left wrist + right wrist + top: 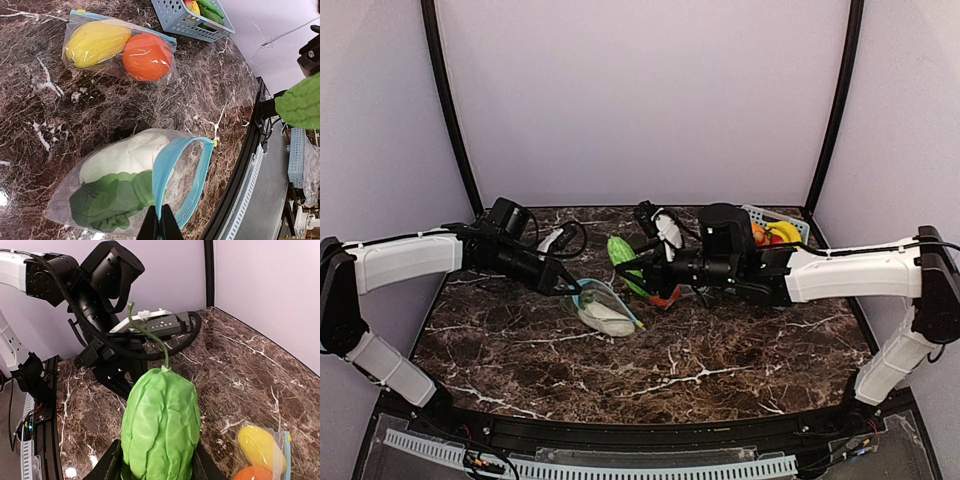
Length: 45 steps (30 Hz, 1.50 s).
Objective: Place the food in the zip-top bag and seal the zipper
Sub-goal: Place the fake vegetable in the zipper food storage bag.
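Note:
An open zip-top bag (192, 175) with a blue zipper rim lies on the marble table and holds a white and green vegetable (125, 165). My left gripper (160, 222) is shut on the near end of that rim. In the top view this bag (607, 312) lies just right of the left gripper (566, 284). My right gripper (160, 467) is shut on a green ridged bitter melon with a thin stem, held in the air facing the left arm. The bitter melon hangs just behind the open bag. A second bag (80, 27) holds a yellow oblong (97, 42) and an orange ball (147, 56).
A pale blue perforated basket (180, 20) with more toy food stands at the back right of the table (720, 360). The second bag's yellow piece (260, 447) lies right of the right gripper. A white device with a black cable (155, 325) lies near the left arm's wrist.

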Available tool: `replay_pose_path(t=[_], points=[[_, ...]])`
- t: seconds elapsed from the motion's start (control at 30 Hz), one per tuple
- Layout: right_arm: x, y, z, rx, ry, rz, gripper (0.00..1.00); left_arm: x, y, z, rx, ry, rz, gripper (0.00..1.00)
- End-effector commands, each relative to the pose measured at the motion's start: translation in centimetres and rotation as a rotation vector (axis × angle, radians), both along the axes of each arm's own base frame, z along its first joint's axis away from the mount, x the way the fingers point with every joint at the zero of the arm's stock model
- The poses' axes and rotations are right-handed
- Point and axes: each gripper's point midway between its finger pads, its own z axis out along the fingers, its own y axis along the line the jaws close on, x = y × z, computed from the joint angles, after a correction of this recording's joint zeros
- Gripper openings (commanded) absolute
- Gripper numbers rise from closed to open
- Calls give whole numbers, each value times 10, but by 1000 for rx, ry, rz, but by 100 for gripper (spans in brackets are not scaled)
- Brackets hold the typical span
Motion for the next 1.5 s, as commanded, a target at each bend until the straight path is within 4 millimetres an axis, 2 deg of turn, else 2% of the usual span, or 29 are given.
replay_pose_path(t=[0.0, 0.2, 0.6, 0.9, 1.27, 1.47], points=[[-2, 35, 23, 131, -123, 3, 38, 0, 4, -1, 28, -5, 2, 1], [-8, 64, 0, 140, -163, 22, 38, 1, 3, -1, 28, -4, 2, 1], [3, 81, -38, 143, -185, -12, 38, 0, 3, 0, 24, -5, -1, 1], [4, 75, -66, 87, -163, -26, 37, 2, 4, 0, 30, -12, 6, 1], [-8, 54, -108, -77, -111, -5, 37, 3, 6, 2, 39, -30, 16, 1], [-9, 50, -117, -146, -86, -4, 37, 3, 6, 3, 37, -34, 16, 1]])
